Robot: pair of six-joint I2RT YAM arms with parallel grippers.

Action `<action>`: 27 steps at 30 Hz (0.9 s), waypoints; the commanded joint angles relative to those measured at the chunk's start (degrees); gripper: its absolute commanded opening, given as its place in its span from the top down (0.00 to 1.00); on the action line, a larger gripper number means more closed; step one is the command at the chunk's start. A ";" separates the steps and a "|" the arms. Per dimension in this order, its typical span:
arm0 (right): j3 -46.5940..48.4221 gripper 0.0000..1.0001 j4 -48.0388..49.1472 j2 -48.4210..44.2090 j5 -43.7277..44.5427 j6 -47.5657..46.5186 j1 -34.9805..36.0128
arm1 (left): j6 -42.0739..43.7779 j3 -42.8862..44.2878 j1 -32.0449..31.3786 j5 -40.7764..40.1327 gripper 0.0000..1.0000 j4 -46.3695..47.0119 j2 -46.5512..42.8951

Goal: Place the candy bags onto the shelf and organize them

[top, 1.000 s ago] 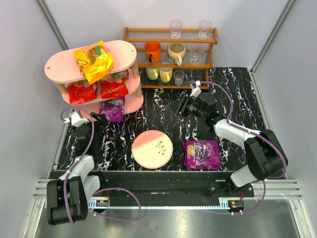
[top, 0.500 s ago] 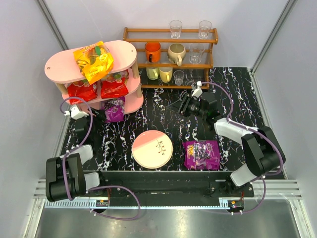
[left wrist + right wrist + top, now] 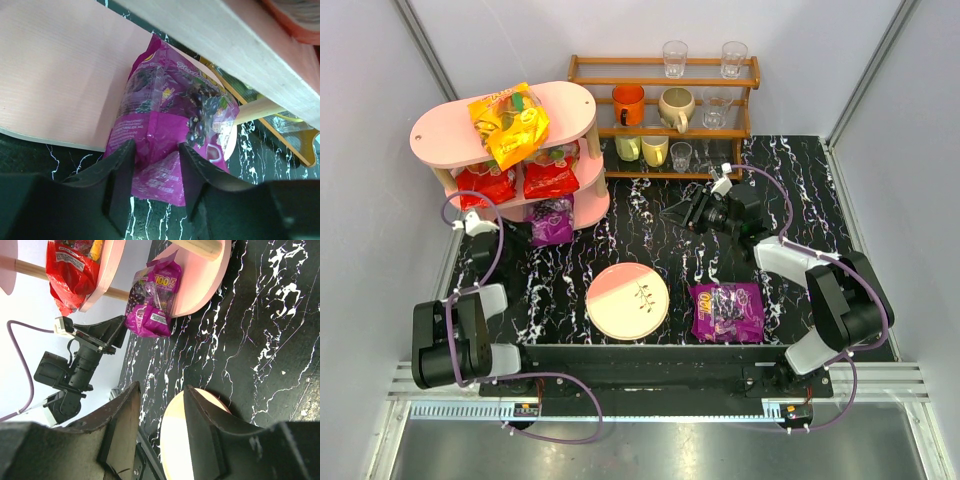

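Observation:
The pink shelf [image 3: 440, 135] stands at the back left. An orange-yellow candy bag [image 3: 510, 125] lies on its top board and two red bags [image 3: 485, 183] [image 3: 551, 175] stand on the middle tier. A purple bag [image 3: 552, 221] [image 3: 170, 115] sits on the bottom board [image 3: 60, 75], its lower edge hanging over the rim. My left gripper [image 3: 517, 237] [image 3: 156, 146] is closing at that edge. A second purple bag [image 3: 728, 311] lies flat on the table at front right. My right gripper [image 3: 675, 213] [image 3: 162, 387] hovers open at mid-table, holding nothing, pointed toward the shelf.
A round pink-and-cream plate [image 3: 628, 300] lies on the black marbled table in front of the centre. A brown wooden rack [image 3: 665, 110] with mugs and glasses stands at the back, right of the shelf. Grey walls close in on both sides.
My left gripper has moved in toward the shelf's bottom tier and its fingers are closing at the purple bag's edge. The right arm has barely shifted.

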 commanded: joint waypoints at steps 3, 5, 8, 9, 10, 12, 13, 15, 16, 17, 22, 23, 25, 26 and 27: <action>0.45 0.51 2.70 -0.04 -1.76 0.71 -0.77 | -3.04 2.90 0.21 5.19 0.70 3.71 2.28; 0.45 0.51 2.61 0.05 -1.76 0.89 -0.77 | -3.40 2.90 0.38 5.99 0.75 4.06 2.46; 0.37 0.51 2.70 0.05 -1.85 1.07 -0.86 | -4.01 2.38 1.26 7.22 0.87 4.50 2.02; 0.37 0.51 2.87 0.14 -1.85 1.15 -0.95 | -4.27 2.20 2.13 7.92 0.92 4.50 1.75; 0.37 0.51 2.88 0.14 -1.85 1.15 -0.95 | -4.45 1.94 2.40 8.10 1.00 4.50 1.49; 0.37 0.51 2.96 0.40 -1.93 1.33 -0.95 | -4.71 1.23 3.80 8.54 1.00 4.59 0.53; 0.37 0.51 3.14 0.49 -2.02 1.59 -0.95 | -4.72 0.97 4.51 8.97 1.00 4.50 0.17; 0.37 0.51 3.58 0.75 -2.37 1.86 -0.95 | -4.89 0.70 6.78 10.38 1.00 3.80 -0.79; 0.37 0.51 3.75 0.84 -2.37 2.03 -0.95 | -4.89 0.62 7.49 11.08 1.00 3.28 -1.06; 0.28 0.51 3.93 0.93 -2.46 2.21 -0.95 | -4.80 0.88 8.37 11.78 1.00 3.10 -1.32; 0.19 0.51 4.63 1.37 -2.64 2.65 -0.95 | -3.93 3.51 13.65 18.02 1.00 -0.41 -0.71; 0.19 0.51 4.89 1.45 -2.64 2.65 -0.95 | -2.97 4.91 14.35 19.16 1.00 -1.38 -0.19; 0.10 0.51 5.33 1.63 -2.81 3.00 -1.03 | -2.34 5.88 16.11 19.53 1.00 -2.87 0.26; 0.10 0.52 5.34 1.63 -2.81 3.00 -0.95 | -2.43 6.41 16.72 20.22 1.00 -2.79 0.95; 0.10 0.52 5.42 1.89 -2.81 3.09 -0.95 | -2.69 6.68 18.21 20.75 1.00 -2.62 1.48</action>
